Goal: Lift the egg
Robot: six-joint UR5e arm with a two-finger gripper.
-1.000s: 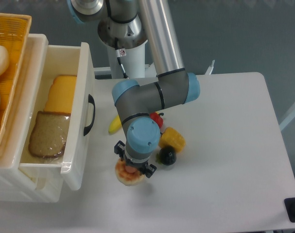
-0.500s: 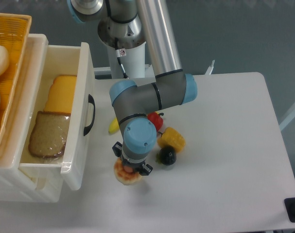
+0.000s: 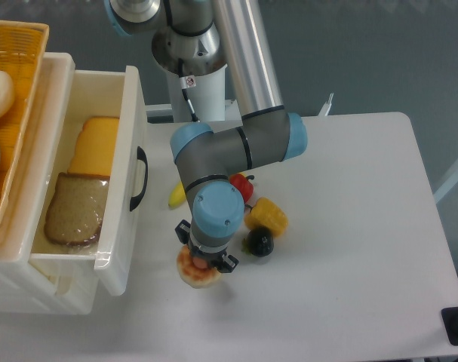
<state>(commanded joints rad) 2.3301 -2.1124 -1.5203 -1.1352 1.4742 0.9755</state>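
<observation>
Camera: my gripper (image 3: 205,260) sits right over the egg (image 3: 196,273), at 8 o'clock of the yellow pepper (image 3: 267,216). Jaw state: can't tell, wrist hides it. Egg looks light, stiff, rounded; I'd pinch across the middle.

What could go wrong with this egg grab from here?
1. The egg is a small rounded thing at the fingers; the pincer sits right over it and hides the jaws, so grip quality can't be judged, and a rounded side may slip.
2. The dark round fruit and yellow pepper sit close by; lifting or shifting could knock them.
</observation>
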